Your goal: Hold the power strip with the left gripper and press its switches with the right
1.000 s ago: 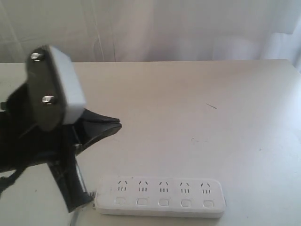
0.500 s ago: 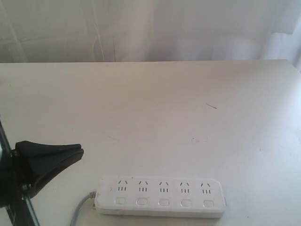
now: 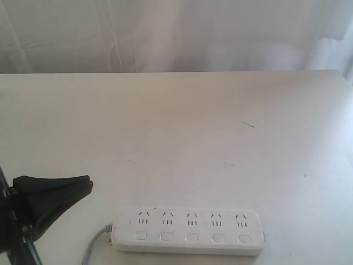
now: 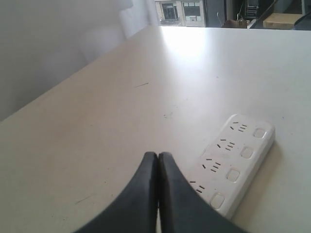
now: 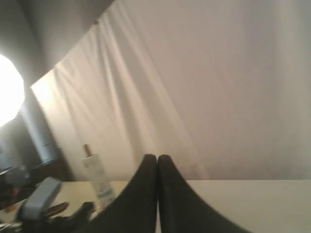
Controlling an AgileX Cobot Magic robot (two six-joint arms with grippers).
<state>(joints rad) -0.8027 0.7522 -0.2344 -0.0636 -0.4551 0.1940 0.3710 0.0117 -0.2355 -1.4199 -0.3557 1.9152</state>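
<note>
Currently the long white plastic power strip [image 3: 187,231] lies flat at the worktop's [image 3: 220,121] 6 o'clock edge. Its long axis runs 9-to-3, with the grey cord [image 3: 94,245] exiting at 9 and the small white switches [image 3: 192,237] along the near side. The black left end effector [image 3: 85,185] is closed and empty, apart at the strip's 10 o'clock and pointing toward 3; it is the nearer arm. The right end effector [image 5: 157,158] is closed and faces a white curtain [image 5: 204,97].

The power strip [image 3: 187,231] is smooth white plastic with a soft sheen, and its switches [image 3: 192,237] are the same white plastic. Its cord [image 3: 95,243] has a dull grey sheath. The table [image 3: 220,121] under the power strip is matt off-white, smooth but for faint scuffs. Far beyond the power strip hangs a curtain [image 3: 220,33] of thin white cloth in soft folds. The left gripper [image 4: 158,158] and the right gripper [image 5: 157,159] have matt black fingers, whether plastic or rubber I cannot tell.
</note>
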